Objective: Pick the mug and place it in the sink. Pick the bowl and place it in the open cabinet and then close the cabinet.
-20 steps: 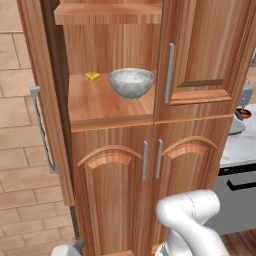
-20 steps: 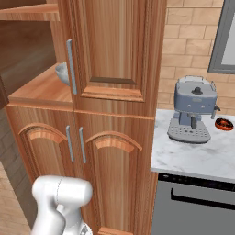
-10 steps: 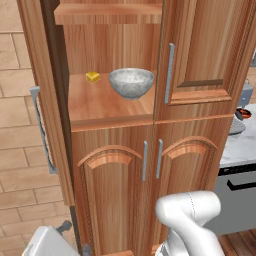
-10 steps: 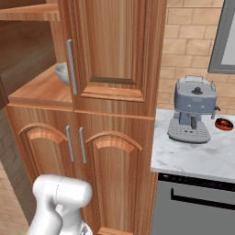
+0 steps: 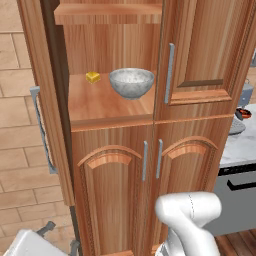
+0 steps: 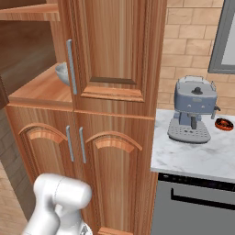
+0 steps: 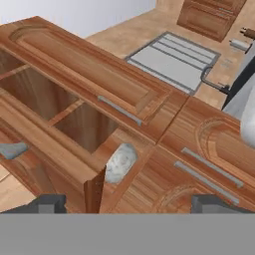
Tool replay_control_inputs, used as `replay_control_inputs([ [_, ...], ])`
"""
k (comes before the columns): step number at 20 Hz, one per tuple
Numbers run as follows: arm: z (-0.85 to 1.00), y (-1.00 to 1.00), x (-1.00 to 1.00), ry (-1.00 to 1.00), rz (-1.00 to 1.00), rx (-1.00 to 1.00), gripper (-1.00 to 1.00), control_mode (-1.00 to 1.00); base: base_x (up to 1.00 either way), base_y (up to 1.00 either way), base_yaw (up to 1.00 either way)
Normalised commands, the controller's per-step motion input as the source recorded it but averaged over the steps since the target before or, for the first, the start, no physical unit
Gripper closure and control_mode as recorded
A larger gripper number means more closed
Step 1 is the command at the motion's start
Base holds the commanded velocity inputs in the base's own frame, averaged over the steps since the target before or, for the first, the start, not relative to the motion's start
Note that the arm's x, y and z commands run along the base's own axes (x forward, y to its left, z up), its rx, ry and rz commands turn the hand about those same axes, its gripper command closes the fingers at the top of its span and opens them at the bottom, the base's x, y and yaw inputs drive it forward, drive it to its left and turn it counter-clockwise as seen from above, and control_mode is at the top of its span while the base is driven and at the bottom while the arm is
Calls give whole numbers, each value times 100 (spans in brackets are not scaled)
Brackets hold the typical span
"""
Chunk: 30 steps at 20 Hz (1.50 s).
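Hiding most of the bowl [image 6: 62, 73] in the right base view, the shut right door of the cabinet [image 6: 114, 50] is leaving just a grey sliver of it showing past the door's edge. From the left base view the bowl [image 5: 131, 82] is sitting upright and in full sight on the cabinet's [image 5: 205, 50] open shelf, with a small yellow block [image 5: 92, 77] lying near it toward the back left. The left door is standing open, cut off by the frame edge. In the hand view the bowl [image 7: 120, 162] is appearing as a pale blur, partly covered by a door edge. The claw [image 7: 127, 204] is standing wide open, its dark fingertips [image 7: 47, 203] well apart, holding nothing and touching nothing. On the marble counter [image 6: 206, 158] a grey coffee machine [image 6: 193, 114] is standing.
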Motion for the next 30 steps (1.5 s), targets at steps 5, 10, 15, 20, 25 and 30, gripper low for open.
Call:
replay_control_inputs([
  [5, -34, 8, 61, -21, -8, 0, -100, -100, 0, 0, 0],
  [10, -30, 1, 52, -18, -8, 0, -100, -100, 0, 0, 0],
  [15, -29, 0, 41, -18, -9, 0, -100, -100, 0, 0, 0],
  [20, -40, 0, 23, -23, -11, 0, -100, -100, 0, 0, 0],
  [25, -7, 1, 2, -35, -12, 0, -100, -100, 0, 0, 0],
  [30, 29, 0, 0, -27, -12, 0, -100, -100, 0, 0, 0],
])
